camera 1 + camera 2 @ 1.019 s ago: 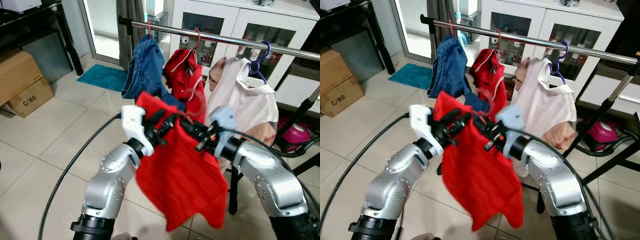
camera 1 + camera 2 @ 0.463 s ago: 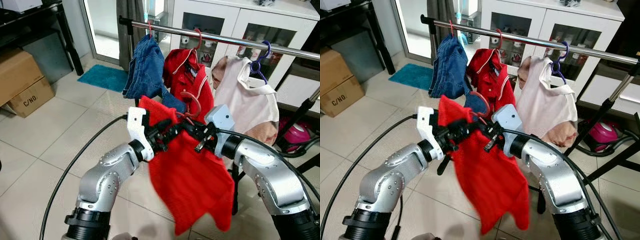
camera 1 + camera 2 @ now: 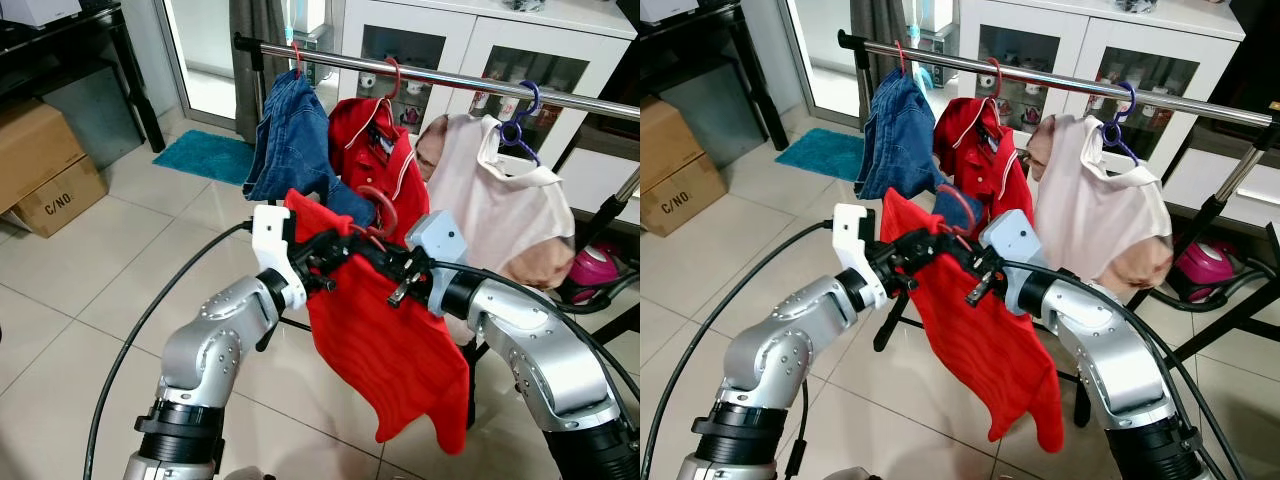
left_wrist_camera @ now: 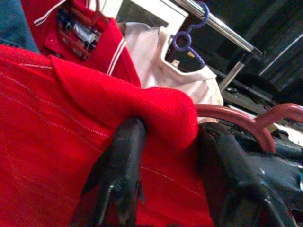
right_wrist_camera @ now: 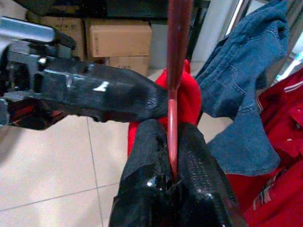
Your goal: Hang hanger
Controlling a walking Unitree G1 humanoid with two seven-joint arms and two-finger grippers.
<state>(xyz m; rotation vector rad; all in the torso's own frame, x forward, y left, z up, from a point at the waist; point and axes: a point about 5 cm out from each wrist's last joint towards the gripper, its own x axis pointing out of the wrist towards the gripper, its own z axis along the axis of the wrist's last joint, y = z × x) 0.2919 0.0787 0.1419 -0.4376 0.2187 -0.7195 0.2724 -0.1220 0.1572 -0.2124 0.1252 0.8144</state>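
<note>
Nearest me, my two arms meet in front of my chest with the red shirt (image 3: 390,340) draped between them, well short of the rail. My left gripper (image 4: 165,142) has its fingers apart at the shirt's shoulder. My right gripper (image 5: 171,156) is clamped tight on the thin red hanger (image 3: 378,208), whose hook curls up just above both wrists.

Beyond them the steel rail (image 3: 450,78) already carries blue jeans (image 3: 290,135), a red jacket (image 3: 375,150) and a pale top (image 3: 500,195) on a purple hanger (image 3: 520,110).

My worry is the crowding: the free stretches of rail are narrow, so the hook could snag the red jacket's hanger or miss the bar. The shirt could also slide off if my left grip slips.

Compared with a second ago, the shirt hangs in about the same place, and both grippers have barely moved.
</note>
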